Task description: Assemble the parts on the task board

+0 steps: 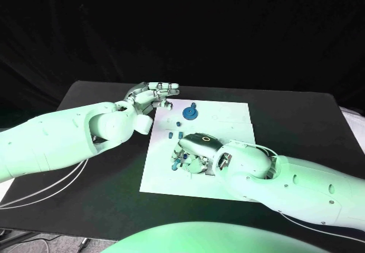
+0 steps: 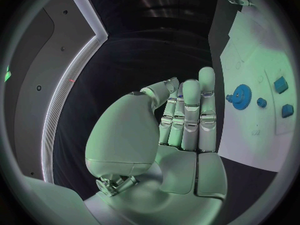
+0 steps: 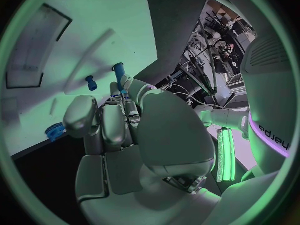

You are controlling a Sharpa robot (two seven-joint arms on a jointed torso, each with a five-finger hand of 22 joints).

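The white task board [image 1: 228,113] lies mid-table. A blue gear [image 1: 190,111] [image 2: 239,93] and small blue parts [image 1: 178,124] [image 2: 281,84] sit on its far half. My right hand [image 1: 194,151] hovers over the board's near left part, and its fingers [image 3: 112,120] pinch a long blue peg [image 3: 119,74] [image 1: 176,163]. Another small blue peg [image 3: 92,82] stands on the board just beyond it. My left hand [image 1: 156,94] [image 2: 184,120] hovers at the board's far left corner, fingers straight and together, thumb folded toward them. A blue speck shows between thumb and finger.
Black corner marks outline a rectangle on the board by the right wrist. The black table [image 1: 91,174] extends around the board on all sides. My left forearm [image 1: 68,137] crosses the table's left side, and the right forearm [image 1: 296,182] covers the board's near right corner.
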